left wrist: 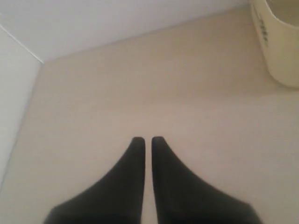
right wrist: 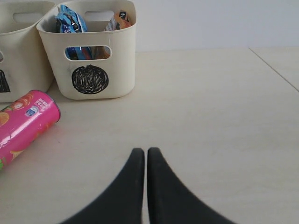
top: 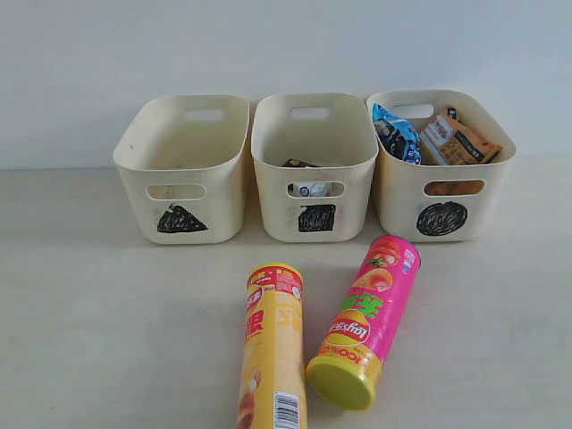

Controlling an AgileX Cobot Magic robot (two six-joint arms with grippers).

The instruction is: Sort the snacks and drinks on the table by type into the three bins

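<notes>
Three cream bins stand in a row at the back of the table [top: 89, 313]: the triangle bin [top: 183, 170], the square bin [top: 313, 165] and the circle bin [top: 440, 165]. A blue bag [top: 397, 134] and an orange bag [top: 458, 138] sit in the circle bin. A dark carton [top: 301, 164] and a white and blue carton [top: 312, 189] lie in the square bin. A yellow chip tube [top: 273, 353] and a pink chip tube [top: 368, 320] lie on the table in front. Neither gripper shows in the exterior view. My left gripper [left wrist: 145, 139] is shut and empty over bare table. My right gripper [right wrist: 145, 151] is shut and empty, right of the pink tube [right wrist: 23, 122].
A white wall runs behind the bins. In the left wrist view a bin's corner [left wrist: 280, 42] stands off to one side and a wall edge [left wrist: 18, 42] meets the table. The triangle bin looks empty inside.
</notes>
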